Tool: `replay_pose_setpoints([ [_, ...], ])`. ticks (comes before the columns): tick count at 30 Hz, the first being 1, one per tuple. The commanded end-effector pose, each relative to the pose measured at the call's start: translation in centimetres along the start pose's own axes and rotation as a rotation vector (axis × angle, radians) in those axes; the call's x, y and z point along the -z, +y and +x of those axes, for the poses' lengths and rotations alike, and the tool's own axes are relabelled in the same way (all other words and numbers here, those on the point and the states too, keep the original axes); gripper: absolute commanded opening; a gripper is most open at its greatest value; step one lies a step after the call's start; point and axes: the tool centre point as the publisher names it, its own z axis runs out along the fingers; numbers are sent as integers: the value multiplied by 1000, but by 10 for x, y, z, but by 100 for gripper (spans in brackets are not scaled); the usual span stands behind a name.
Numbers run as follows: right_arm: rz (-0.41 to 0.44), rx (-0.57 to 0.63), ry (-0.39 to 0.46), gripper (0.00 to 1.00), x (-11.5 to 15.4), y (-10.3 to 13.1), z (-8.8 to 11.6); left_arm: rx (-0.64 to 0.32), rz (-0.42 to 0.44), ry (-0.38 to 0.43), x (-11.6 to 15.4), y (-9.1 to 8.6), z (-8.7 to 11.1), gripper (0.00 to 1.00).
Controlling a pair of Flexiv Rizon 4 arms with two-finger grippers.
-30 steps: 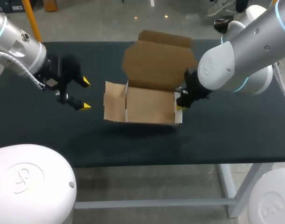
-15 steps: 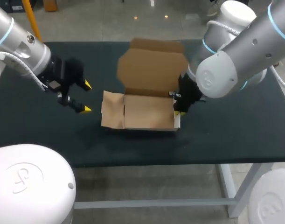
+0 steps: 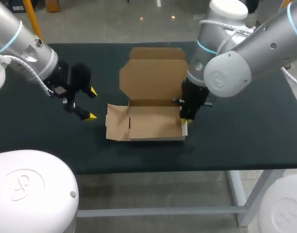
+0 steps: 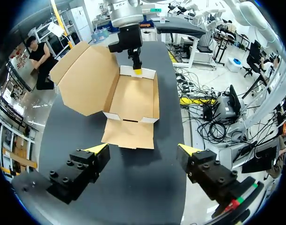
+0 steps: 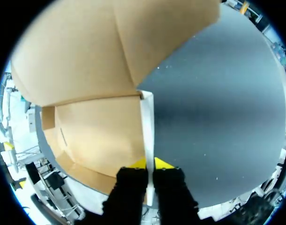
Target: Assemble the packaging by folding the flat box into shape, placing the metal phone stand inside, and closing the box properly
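The brown cardboard box (image 3: 153, 122) sits open at the table's middle, its lid (image 3: 153, 75) standing up at the back and its left flap (image 3: 116, 127) folded outward. My right gripper (image 3: 184, 119) is shut on the box's right side wall (image 5: 147, 123), one yellow tip on each face of the wall. My left gripper (image 3: 91, 103) hangs open to the left of the box, apart from it. In the left wrist view the box (image 4: 133, 96) lies ahead of the open left gripper (image 4: 143, 149), with the outward flap (image 4: 128, 134) nearest. The inside of the box shows bare. No metal phone stand is in view.
The dark table top (image 3: 245, 131) stretches bare to the right of the box and along the front edge. My right arm's large elbow (image 3: 226, 73) hangs over the table behind and right of the box.
My right gripper has pulled the box toward the front edge and squared it up, with the lid swinging upright. My left gripper has shifted slightly forward and stayed open.
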Motion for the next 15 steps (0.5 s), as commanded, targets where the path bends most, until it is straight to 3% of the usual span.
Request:
replay_pose_setpoints([
  [1,46,1,-5,0,2,7,2,1,-6,4,0,-1,-1,100],
  [11,46,1,-5,0,2,7,2,1,-6,4,0,-1,-1,100],
  [15,91,-4,-3,0,1,7,4,1,-6,4,0,-1,-1,100],
])
